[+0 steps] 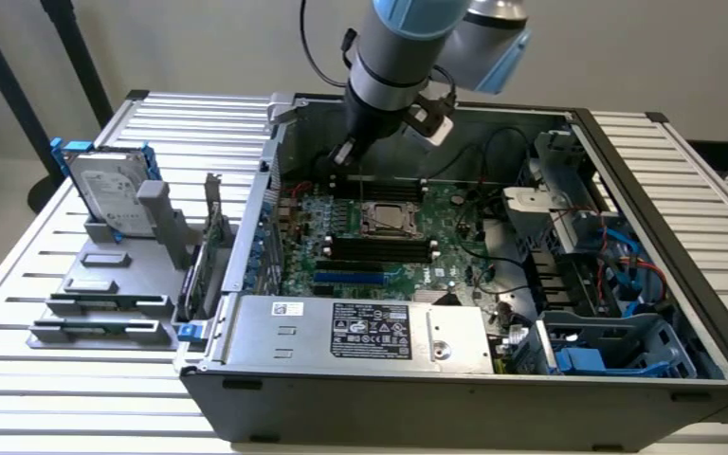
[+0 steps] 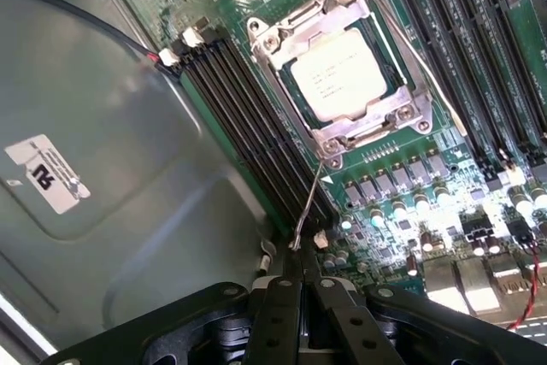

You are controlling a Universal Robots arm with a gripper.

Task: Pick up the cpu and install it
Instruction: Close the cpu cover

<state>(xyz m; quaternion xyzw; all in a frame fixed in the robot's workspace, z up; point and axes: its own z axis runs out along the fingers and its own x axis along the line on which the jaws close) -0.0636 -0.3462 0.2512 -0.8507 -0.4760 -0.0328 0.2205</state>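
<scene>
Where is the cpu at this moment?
The cpu lies in its metal-framed socket on the green motherboard inside the open case, near the exterior view's centre, between rows of dark memory slots.

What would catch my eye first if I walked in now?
The robot arm reaching down into a big open computer case on the slatted table. Inside, the silver cpu sits in its metal socket frame on the green motherboard, just ahead of the gripper. At the exterior view's left, a hard drive in a blue frame stands upright.
</scene>
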